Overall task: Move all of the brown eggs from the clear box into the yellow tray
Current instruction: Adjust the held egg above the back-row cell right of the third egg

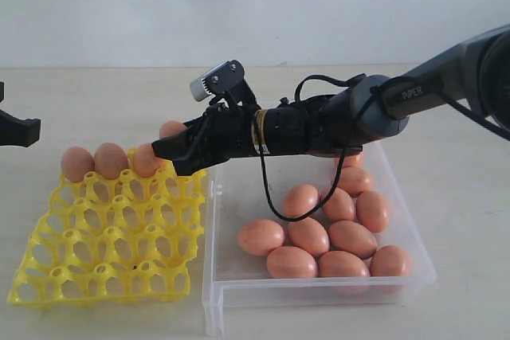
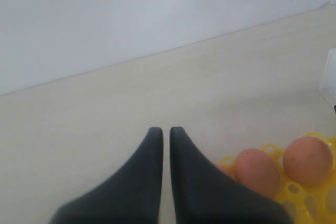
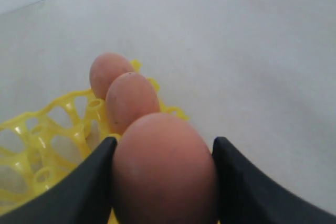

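A brown egg (image 3: 163, 182), pinched by the right gripper (image 3: 164, 142) over the yellow tray (image 3: 31, 129), could knock or crack the 3 seated eggs (image 3: 131, 100) just ahead of it if lowered off-centre.

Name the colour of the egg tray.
Bright yellow; the tray shows best in the exterior view.

Black right claw (image 1: 167, 157) on grey PIPER-lettered arm (image 1: 358, 113) with looped cable (image 1: 265, 185).

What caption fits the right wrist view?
Right claw gripping a brown egg at the yellow tray, two of the three seated eggs in view.
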